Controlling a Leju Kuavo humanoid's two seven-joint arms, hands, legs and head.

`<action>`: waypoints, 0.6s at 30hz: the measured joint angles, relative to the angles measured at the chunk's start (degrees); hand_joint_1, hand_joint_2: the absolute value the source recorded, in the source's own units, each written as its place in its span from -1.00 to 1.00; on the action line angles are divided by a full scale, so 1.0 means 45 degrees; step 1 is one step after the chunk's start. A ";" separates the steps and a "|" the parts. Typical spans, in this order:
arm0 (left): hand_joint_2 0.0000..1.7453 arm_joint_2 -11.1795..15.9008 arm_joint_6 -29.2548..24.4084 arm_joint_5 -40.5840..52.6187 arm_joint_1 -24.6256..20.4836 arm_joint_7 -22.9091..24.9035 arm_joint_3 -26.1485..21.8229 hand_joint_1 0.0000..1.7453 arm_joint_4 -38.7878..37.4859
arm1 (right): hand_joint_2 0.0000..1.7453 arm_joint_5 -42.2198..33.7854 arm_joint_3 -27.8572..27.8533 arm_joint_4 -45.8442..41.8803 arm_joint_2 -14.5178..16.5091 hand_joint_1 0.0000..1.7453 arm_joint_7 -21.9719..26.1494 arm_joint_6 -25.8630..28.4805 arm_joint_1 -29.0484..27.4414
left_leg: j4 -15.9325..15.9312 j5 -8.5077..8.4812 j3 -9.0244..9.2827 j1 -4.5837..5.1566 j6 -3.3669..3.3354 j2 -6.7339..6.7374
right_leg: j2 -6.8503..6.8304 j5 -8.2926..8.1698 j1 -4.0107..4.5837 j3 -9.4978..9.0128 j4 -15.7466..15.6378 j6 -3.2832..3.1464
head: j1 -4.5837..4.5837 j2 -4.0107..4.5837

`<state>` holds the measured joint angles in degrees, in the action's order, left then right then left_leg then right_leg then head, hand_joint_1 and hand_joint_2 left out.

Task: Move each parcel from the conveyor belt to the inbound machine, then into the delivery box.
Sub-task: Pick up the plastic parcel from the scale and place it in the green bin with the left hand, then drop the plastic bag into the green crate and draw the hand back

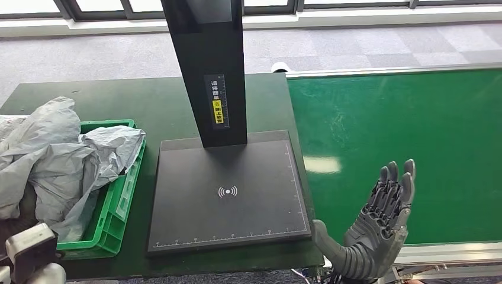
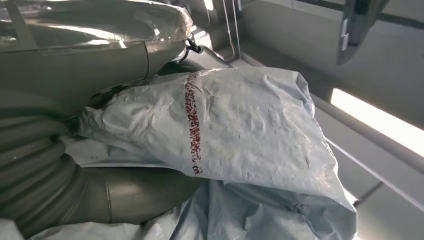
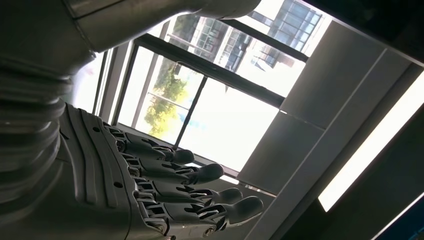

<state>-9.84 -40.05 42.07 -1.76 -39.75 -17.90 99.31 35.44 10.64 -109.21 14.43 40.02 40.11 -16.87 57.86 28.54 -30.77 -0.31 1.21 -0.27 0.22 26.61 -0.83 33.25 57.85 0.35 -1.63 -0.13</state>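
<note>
1. Dark, straight fingers [image 1: 395, 183] of my right hand [image 1: 379, 228] were spread and empty, palm raised beside the near edge of the green conveyor belt [image 1: 402, 148].
2. At my left wrist, a crumpled grey parcel [image 2: 235, 130] with a red printed stripe lay against my left hand [image 2: 75, 100]; I could not tell whether its fingers gripped it.
3. From the head, grey parcels [image 1: 65, 157] were heaped in the green delivery box [image 1: 121, 198], spilling over its rim.
4. Just beside the box sat the black inbound machine [image 1: 228, 195], its plate bare.
5. My judgement: the overfull heap could slide off the box if my left hand dragged a bag while pulling away.
</note>
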 joint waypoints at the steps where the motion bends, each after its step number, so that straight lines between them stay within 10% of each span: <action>1: 1.00 0.0320 0.0001 0.0263 -0.0568 0.0105 -0.0356 1.00 -0.0731 | 1.00 0.0038 0.0000 0.0010 0.0000 -1.00 0.0000 0.0000 -0.0007 | 0.0000 -0.0008 0.0000 -0.0001 0.0011 -0.0001 | -0.0001 -0.0007 0.0006 0.0001 0.0000 -0.0011 | 0.0001 0.0000; 8: 1.00 0.2036 0.0042 0.3300 -0.3768 0.3131 -0.1463 1.00 -0.7527 | 1.00 0.0248 0.0000 0.0013 -0.0001 -1.00 0.0000 0.0004 -0.0055 | -0.0002 -0.0040 -0.0005 -0.0020 0.0049 0.0048 | 0.0033 -0.0062 0.0032 0.0024 0.0007 -0.0065 | 0.0000 0.0000; 16: 1.00 0.2673 0.0007 0.4275 -0.5933 0.4072 -0.2119 0.95 -1.2304 | 1.00 0.0251 0.0000 0.0149 -0.0028 -1.00 0.0000 -0.0004 0.0123 | -0.0033 -0.0013 -0.0012 -0.0005 0.0029 -0.0008 | -0.0014 -0.0011 -0.0027 -0.0078 0.0006 -0.0053 | 0.0000 0.0000; 18: 1.00 0.2753 0.0006 0.4294 -0.6242 0.4206 -0.2254 0.01 -1.3011 | 1.00 0.0215 0.0000 0.0244 -0.0044 -1.00 0.0000 -0.0004 0.0227 | -0.0038 0.0005 0.0010 -0.0003 0.0027 0.0000 | -0.0011 0.0008 -0.0027 -0.0110 0.0007 -0.0053 | 0.0000 0.0000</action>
<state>2.55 -40.02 61.39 -29.85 -20.82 -28.04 40.76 36.40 10.64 -108.11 14.23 40.02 40.09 -15.84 57.69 28.56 -30.73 -0.32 1.33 -0.27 0.17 26.65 -0.95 32.75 57.88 0.11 -1.63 -0.13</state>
